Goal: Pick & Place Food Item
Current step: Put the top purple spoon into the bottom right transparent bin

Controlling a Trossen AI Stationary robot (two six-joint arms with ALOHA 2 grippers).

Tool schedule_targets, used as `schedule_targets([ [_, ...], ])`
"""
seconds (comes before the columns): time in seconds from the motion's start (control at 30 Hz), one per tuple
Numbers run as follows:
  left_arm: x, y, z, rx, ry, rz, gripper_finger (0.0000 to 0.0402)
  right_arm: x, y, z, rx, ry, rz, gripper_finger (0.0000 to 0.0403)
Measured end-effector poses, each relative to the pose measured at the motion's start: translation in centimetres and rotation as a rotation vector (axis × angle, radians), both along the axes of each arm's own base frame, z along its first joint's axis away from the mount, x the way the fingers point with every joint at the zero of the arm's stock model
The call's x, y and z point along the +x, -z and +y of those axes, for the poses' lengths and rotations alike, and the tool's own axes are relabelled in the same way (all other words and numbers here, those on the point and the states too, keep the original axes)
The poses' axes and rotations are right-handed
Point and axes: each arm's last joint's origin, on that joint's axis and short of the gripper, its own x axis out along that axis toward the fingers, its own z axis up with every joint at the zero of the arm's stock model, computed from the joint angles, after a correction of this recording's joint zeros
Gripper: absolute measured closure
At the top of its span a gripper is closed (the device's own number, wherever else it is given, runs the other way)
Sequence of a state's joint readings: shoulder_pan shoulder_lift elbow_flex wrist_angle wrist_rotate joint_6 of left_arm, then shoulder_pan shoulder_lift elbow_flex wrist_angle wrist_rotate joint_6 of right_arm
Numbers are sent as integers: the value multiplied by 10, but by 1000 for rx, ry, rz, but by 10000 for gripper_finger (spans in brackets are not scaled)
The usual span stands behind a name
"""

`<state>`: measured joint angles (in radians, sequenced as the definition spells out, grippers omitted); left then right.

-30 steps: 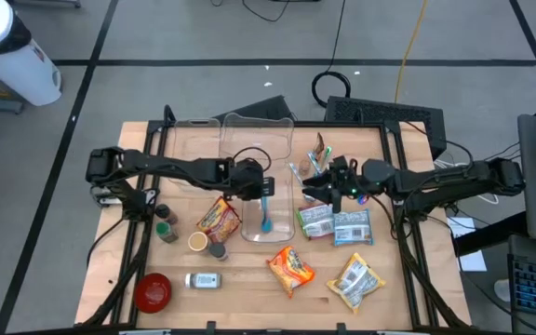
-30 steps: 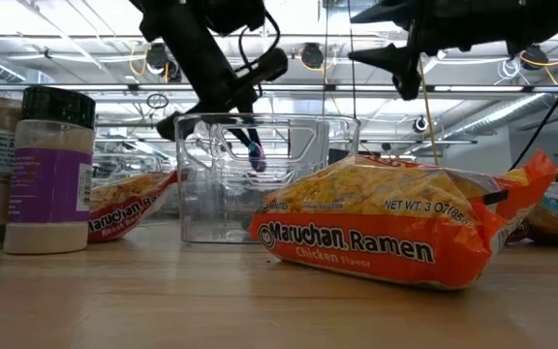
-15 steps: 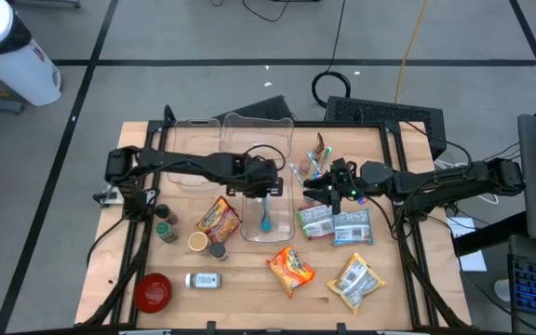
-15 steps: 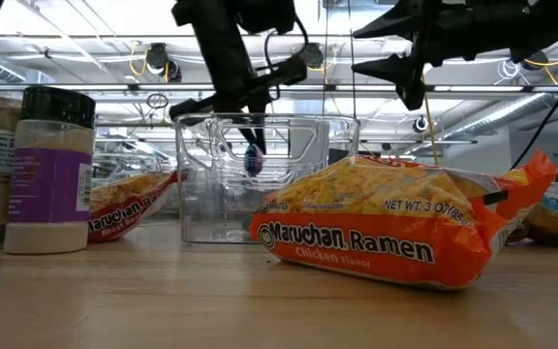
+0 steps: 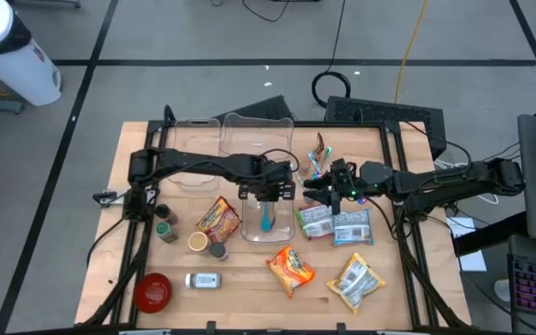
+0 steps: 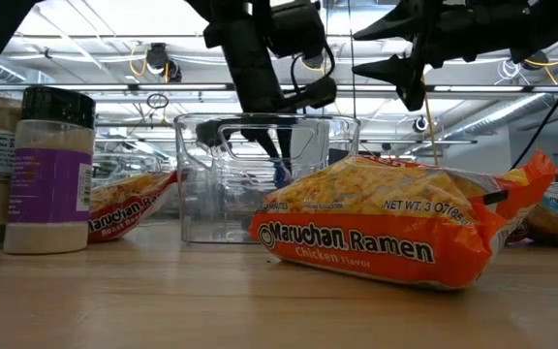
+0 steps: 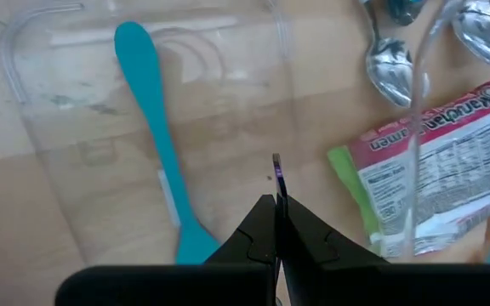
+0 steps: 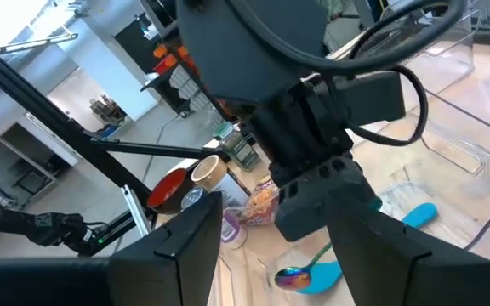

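Overhead, table-level, two wrist close-ups

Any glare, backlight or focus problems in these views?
Low view: bright ceiling lights silhouette both arms; ramen packet sharp. Left wrist view: clear container rim glints, own fingers blurred. Right wrist view: window glare top left, own fingers soft. High view: even light.

Grey taped floor (image 5: pixel 203 37), ceiling lights (image 6: pixel 313 55)

An orange ramen packet (image 6: pixel 395 228) is seen on the counter (image 6: pixel 260 301), before a clear container (image 6: pixel 231 179); a spice jar (image 6: pixel 51 170) stands well apart.
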<state>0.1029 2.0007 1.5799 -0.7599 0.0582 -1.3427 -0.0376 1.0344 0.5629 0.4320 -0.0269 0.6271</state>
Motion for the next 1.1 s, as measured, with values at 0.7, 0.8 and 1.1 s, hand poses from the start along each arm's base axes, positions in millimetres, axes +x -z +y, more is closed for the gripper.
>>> schedule_targets([
  [0.7, 2, 30, 12, -49, 2, 103, 399, 0, 2, 0, -18, -2, 19, 206],
  [0.8, 2, 30, 12, -45, 6, 103, 397, 0, 2, 0, -19, -2, 19, 208],
  [1.1, 2, 30, 13, -30, -1, 102, 386, 0, 2, 0, -21, -2, 20, 208],
])
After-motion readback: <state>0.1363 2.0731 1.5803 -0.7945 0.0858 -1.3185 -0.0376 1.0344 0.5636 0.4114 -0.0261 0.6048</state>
